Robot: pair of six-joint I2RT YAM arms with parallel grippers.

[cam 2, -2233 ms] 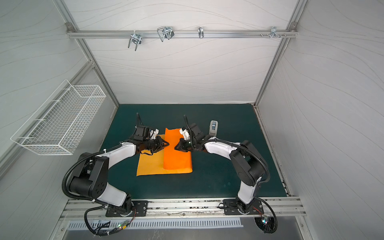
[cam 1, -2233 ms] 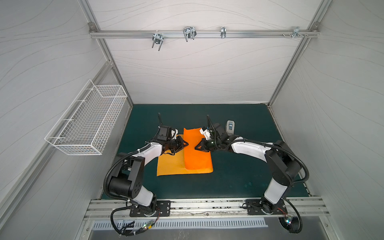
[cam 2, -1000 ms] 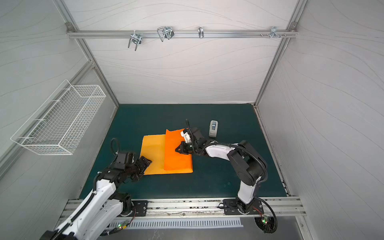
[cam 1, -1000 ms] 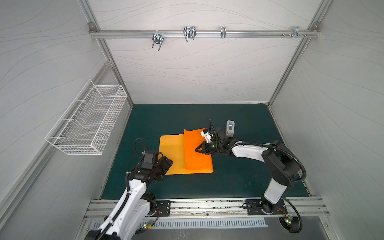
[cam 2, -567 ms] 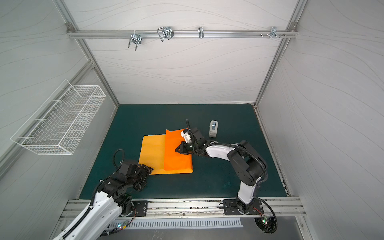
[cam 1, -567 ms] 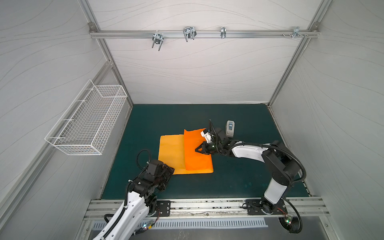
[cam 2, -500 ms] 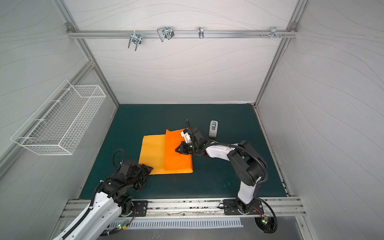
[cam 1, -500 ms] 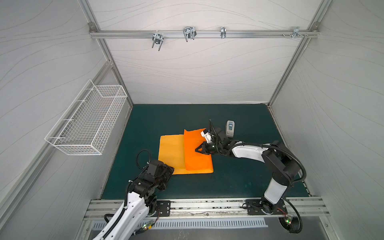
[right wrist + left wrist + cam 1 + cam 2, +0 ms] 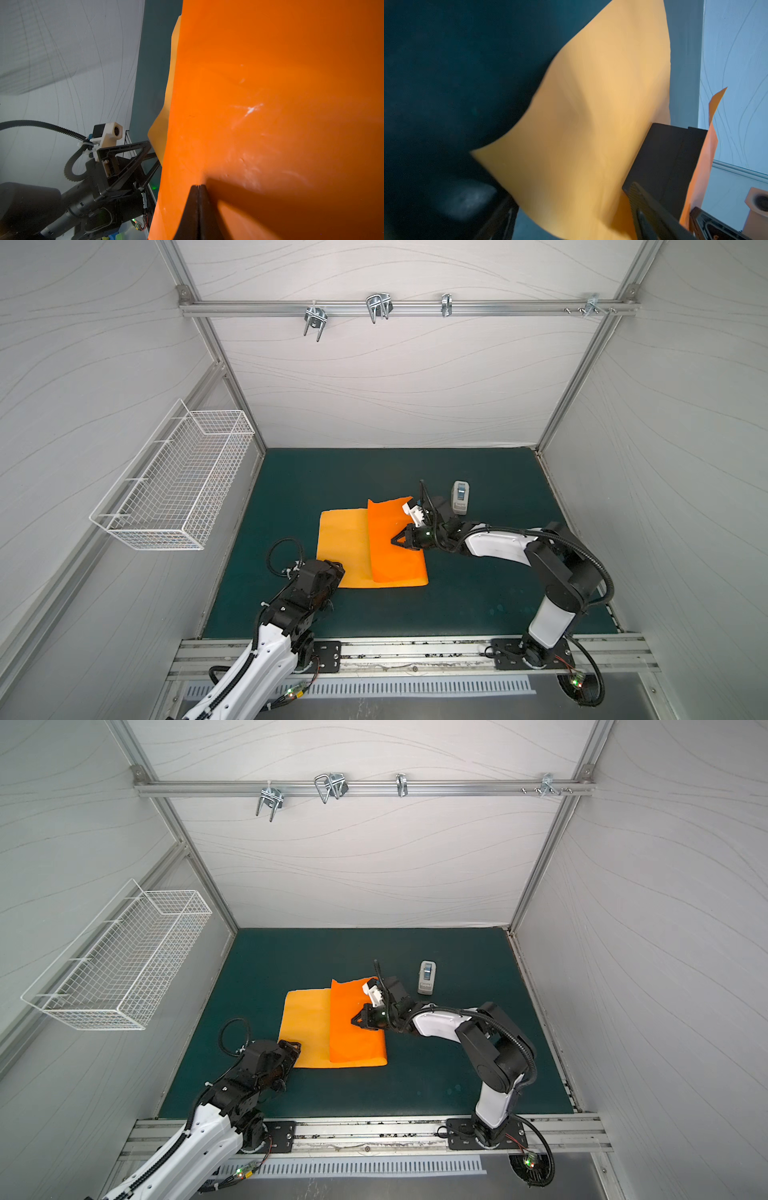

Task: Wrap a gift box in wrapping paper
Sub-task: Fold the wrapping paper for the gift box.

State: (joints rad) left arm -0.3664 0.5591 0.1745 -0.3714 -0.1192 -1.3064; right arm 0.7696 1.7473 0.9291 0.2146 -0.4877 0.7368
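Well, nearest to me the left gripper (image 9: 335,569) sat over the near left corner of the wrapping paper (image 9: 343,541), and I could not tell whether it touched the sheet. Its jaws stood wide apart with nothing between them; the left wrist view, somewhat blurred, showed one finger (image 9: 652,209) well clear of its partner.

The paper lay on the dark green mat (image 9: 478,597), the pale yellow-orange left part flat. The right part was folded up and over as a deeper orange flap (image 9: 395,556). In both top views that flap hid the gift box. Only the left wrist view showed the gift box (image 9: 668,162): a dark cuboid standing on the sheet, with the flap lying over its top.

A little farther in, the right gripper (image 9: 393,540) reached across from the right. Its jaws were pressed together, and their joined tip rested on top of the flap, as the right wrist view showed plainly (image 9: 198,188).

Beyond that, just past the right wrist, a small white-grey tape dispenser (image 9: 460,497) stood on the mat, apart from the paper. A white wire basket (image 9: 178,485) hung on the left wall, and a metal rail (image 9: 415,308) with hooks ran across the back.
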